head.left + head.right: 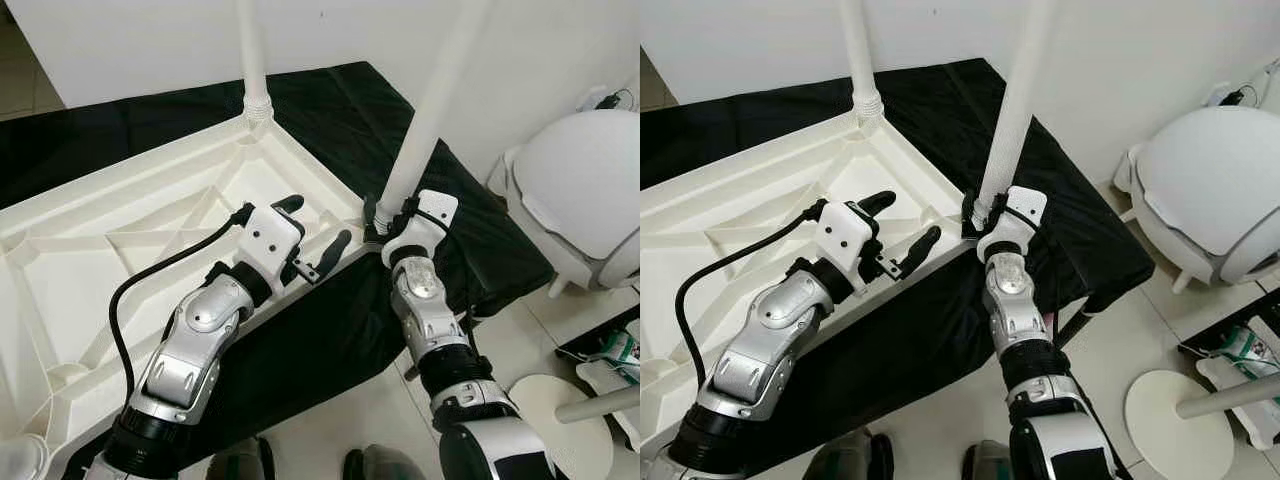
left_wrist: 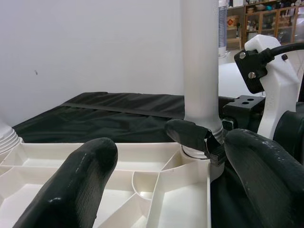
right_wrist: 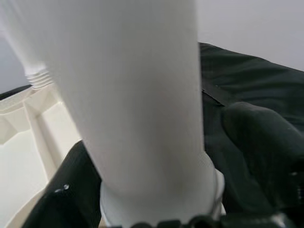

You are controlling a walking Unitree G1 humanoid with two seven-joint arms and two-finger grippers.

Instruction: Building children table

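Presently the white table top (image 1: 150, 230) lies upside down on a black cloth (image 1: 340, 110), ribbed underside up. One white leg (image 1: 252, 60) stands upright in the far corner socket. A second leg (image 1: 425, 110) rises from the near right corner at a slight lean.

The right gripper (image 1: 378, 222) is open around the base of this second leg, its black fingers (image 3: 256, 142) on either side of the tube just above the collar. The left gripper (image 1: 318, 238) hovers over the table top's edge beside that corner, fingers spread wide, holding nothing.

Risks, as judged:
- The lean suggests the second leg may not be square to its socket. Turning it so could cross the thread or jam it.
- With the left gripper not bearing on the table top, twisting force from the right may slide or rotate the table top on the cloth.
- The corner lies near the cloth's edge; a hard push could shift it off its support.

View differences: the head views give the overall layout, both legs and both arms. The left wrist view shows the joint side-on, with one right finger (image 2: 192, 135) at the collar where leg meets socket. The right wrist view shows the far leg's ribbed base (image 3: 40, 78) behind.
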